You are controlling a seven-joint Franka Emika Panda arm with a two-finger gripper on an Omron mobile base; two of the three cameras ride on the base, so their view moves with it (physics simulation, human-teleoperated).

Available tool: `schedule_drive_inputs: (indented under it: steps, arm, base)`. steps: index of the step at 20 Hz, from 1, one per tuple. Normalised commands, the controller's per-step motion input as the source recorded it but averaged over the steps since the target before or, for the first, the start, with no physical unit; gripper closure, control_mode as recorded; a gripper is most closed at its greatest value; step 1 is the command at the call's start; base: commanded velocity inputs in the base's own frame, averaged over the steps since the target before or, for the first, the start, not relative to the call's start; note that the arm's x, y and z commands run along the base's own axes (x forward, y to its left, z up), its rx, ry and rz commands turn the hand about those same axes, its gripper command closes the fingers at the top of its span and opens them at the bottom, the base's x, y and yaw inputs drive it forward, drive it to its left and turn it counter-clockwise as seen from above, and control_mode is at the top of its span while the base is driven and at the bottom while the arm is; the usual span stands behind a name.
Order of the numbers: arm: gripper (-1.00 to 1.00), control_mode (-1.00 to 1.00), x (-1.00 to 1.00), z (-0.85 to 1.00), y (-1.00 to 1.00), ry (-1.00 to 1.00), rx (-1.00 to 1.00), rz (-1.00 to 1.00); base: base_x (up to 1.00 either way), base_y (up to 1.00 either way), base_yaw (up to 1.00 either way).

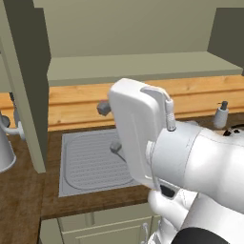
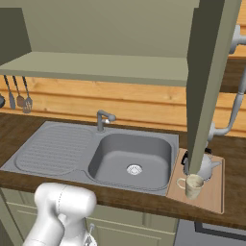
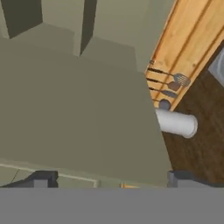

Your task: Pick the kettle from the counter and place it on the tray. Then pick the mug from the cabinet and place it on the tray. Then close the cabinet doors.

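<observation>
- Gripper (image 3: 111, 179): jaws spread wide, holding nothing, facing an open cabinet door (image 3: 78, 113).
- Kettle (image 2: 207, 166) and mug (image 2: 191, 186): both on tray (image 2: 218, 192).

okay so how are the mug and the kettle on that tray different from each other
The mug is cream with a mottled pattern, while the kettle is plain silvery-grey. The mug is an open-topped cup; the kettle is a closed rounded dome with a spout pointing right. The mug stands at the near edge in full view; the kettle sits behind it, partly hidden by the open cabinet door. Both stand upright on the wooden tray right of the sink.
</observation>
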Motion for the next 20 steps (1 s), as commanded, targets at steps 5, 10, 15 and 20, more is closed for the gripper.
schedule_drive_inputs:
  steps: [5,10,15,20]
  arm:
    - [-1.00,-1.00,-0.07,0.00,0.51,0.28,0.08,0.07]
    - [-1.00,-1.00,-0.16,0.00,0.59,0.26,0.05,0.11]
    - [-1.00,-1.00,-0.05,-0.15,0.63,0.13,0.08,0.06]
    - [-1.00,-1.00,0.00,-0.26,0.49,0.00,0.11,0.01]
  base:
    - [0.00,0.00,0.00]
    - [0.00,0.00,0.00]
    - [0.00,0.00,0.00]
    - [0.00,0.00,0.00]
